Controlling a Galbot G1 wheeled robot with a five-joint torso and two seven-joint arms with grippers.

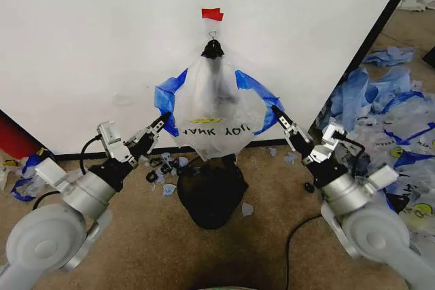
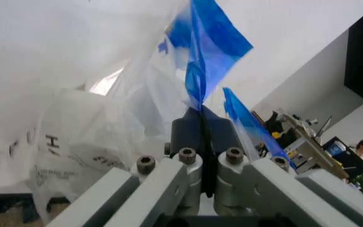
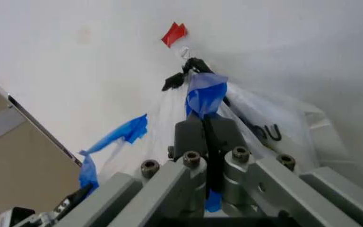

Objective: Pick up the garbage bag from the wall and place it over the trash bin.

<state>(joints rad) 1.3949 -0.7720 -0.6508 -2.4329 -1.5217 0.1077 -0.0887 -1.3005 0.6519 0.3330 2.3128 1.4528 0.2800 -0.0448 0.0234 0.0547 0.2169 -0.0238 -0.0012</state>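
The wall [image 1: 102, 45] stands white across the head view, its black base strip meeting the brown floor [image 1: 149, 236]. To its right, a heap of blue and whitish bags [image 1: 387, 113] lies on the floor.

The bag [image 1: 214, 110] hangs against the wall, gathered at its top under a black clip [image 1: 213, 49] on the hook [image 1: 213, 34], just below the red tape [image 1: 212, 14]. It spreads wide toward the bottom, dark lettering and a yellow print across its lower front, and its blue handles fan out to either side.

The bin [image 1: 212, 195] stands on the floor directly below the bag, near the wall's base. Its rim is partly covered by the bag's lower edge.

The left gripper [image 1: 161, 124] reaches up from the lower left to the bag's left blue handle. In the left wrist view, its fingers [image 2: 216, 130] are pressed together on the blue plastic.

The right gripper [image 1: 279, 115] mirrors it from the lower right, at the right blue handle. In the right wrist view, its fingers [image 3: 222, 135] are clamped on a fold of blue plastic.

Small blue scraps [image 1: 170, 174] lie scattered on the floor around the bin.
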